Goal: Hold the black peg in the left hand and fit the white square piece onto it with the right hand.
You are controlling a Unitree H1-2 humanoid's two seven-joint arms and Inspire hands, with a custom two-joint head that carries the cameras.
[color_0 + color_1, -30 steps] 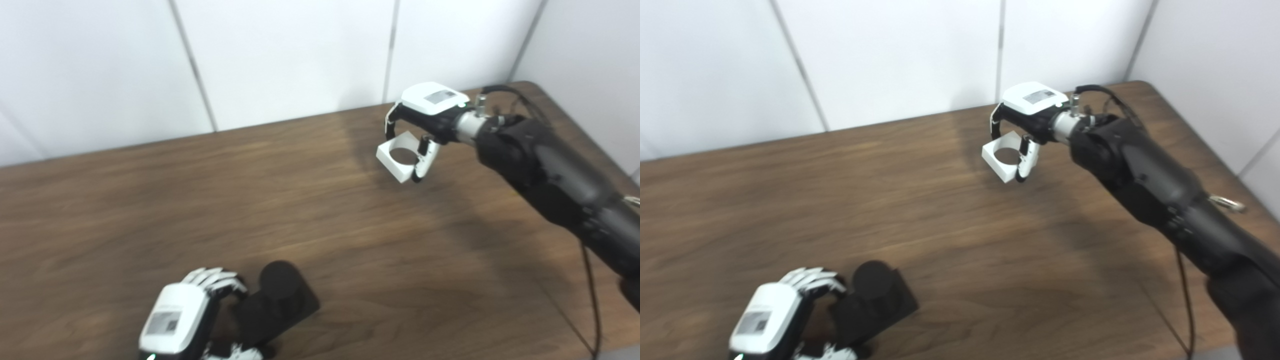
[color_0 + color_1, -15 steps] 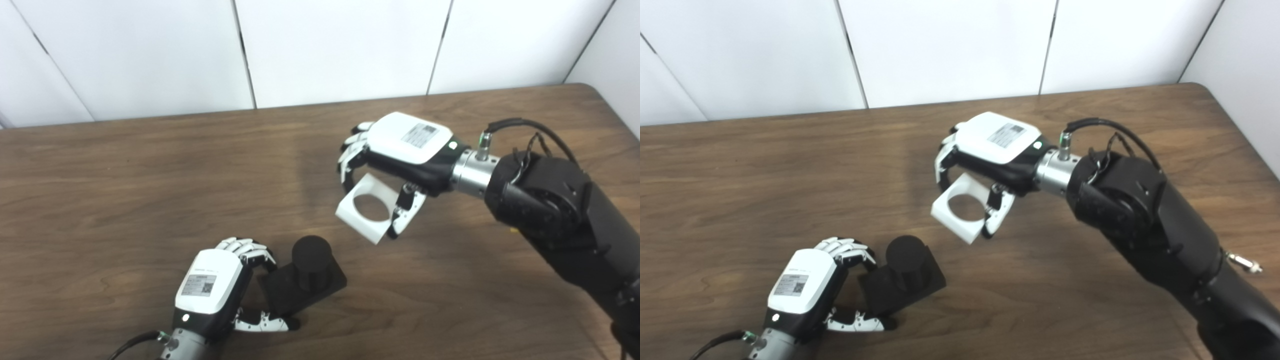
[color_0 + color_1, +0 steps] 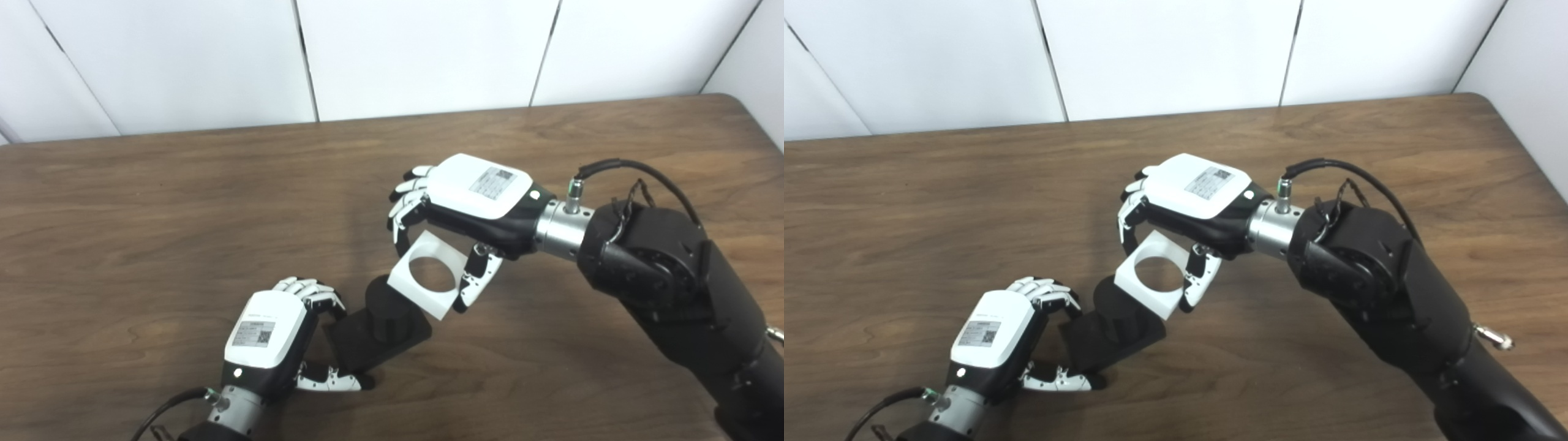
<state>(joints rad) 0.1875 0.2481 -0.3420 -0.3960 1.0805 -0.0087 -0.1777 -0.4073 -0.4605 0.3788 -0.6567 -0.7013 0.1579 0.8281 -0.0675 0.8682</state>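
Left hand (image 3: 264, 334) grips black peg (image 3: 383, 324) by its square base on the wooden table (image 3: 153, 220), peg upright. Right hand (image 3: 465, 211) holds white square piece (image 3: 427, 275) tilted, its lower-left corner overlapping the peg top. Hole not over peg.

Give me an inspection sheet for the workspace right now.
Surface: brown wooden table, bare apart from the job's things.
Job's things: black peg on its square base, held at the table; white square piece with a round hole, held beside and above the peg, not yet seated.
Clutter: nothing seen.
Hands: left hand shut on the peg's base; right hand shut on the white piece.
Cables: black cable at the right wrist.
Surroundings: white panel wall.
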